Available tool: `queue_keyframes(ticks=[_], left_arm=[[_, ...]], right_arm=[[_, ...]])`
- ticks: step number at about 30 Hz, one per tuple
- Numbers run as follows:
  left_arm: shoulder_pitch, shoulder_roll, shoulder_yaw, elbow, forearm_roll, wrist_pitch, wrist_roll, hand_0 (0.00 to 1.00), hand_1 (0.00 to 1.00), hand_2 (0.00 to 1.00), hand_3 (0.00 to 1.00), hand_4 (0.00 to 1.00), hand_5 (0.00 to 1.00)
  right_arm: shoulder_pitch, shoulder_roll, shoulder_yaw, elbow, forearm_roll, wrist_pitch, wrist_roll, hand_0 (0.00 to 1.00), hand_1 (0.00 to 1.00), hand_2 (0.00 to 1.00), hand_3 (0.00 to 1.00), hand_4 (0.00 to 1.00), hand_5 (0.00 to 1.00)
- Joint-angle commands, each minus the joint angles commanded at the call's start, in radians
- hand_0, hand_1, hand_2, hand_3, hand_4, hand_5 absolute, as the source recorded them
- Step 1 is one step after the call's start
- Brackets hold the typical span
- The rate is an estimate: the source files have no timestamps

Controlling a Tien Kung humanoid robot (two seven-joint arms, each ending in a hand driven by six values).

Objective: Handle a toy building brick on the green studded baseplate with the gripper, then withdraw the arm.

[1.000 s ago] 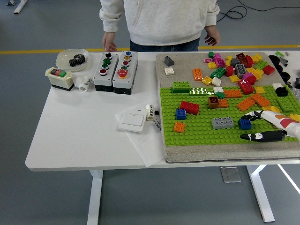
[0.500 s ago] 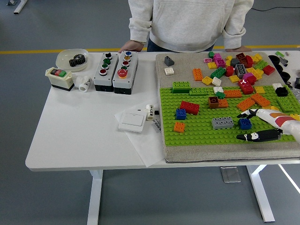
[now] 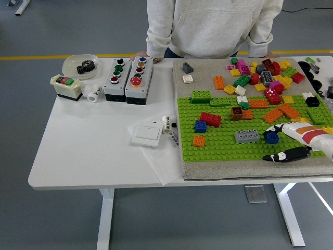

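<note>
The green studded baseplate (image 3: 223, 148) lies on a grey mat on the right half of the table. Bricks stand on it: a blue one (image 3: 271, 137), a grey one (image 3: 246, 136), a second blue one (image 3: 201, 126), a red one (image 3: 210, 119) and a small orange one (image 3: 199, 141). My right hand (image 3: 271, 144) comes in from the right edge, low over the plate's near right corner. It is open: one finger (image 3: 278, 128) points just above the blue brick and the thumb (image 3: 282, 155) lies below it, without grasping it. The left arm is out of sight.
A pile of loose bricks (image 3: 260, 73) covers the mat's far right. Left of the mat are a white switch (image 3: 146, 135), two button boxes (image 3: 128, 78), a stop switch (image 3: 66, 86) and a dish with a gear (image 3: 80, 64). A person stands at the far edge, hands on the table.
My right hand has barely moved, still open. The person has stepped to the right and leaned in over the far edge.
</note>
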Motion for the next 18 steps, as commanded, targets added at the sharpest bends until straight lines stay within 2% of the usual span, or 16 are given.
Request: queue_keyframes(ticks=[18], left_arm=[[-0.005, 0.001, -0.004, 0.000, 0.006, 0.001, 0.000, 0.813, 0.868, 0.878, 0.798, 0.836, 0.710]], right_arm=[[-0.005, 0.006, -0.018, -0.027, 0.019, 0.004, -0.002, 0.877, 0.788, 0.797, 0.783, 0.998, 0.799]])
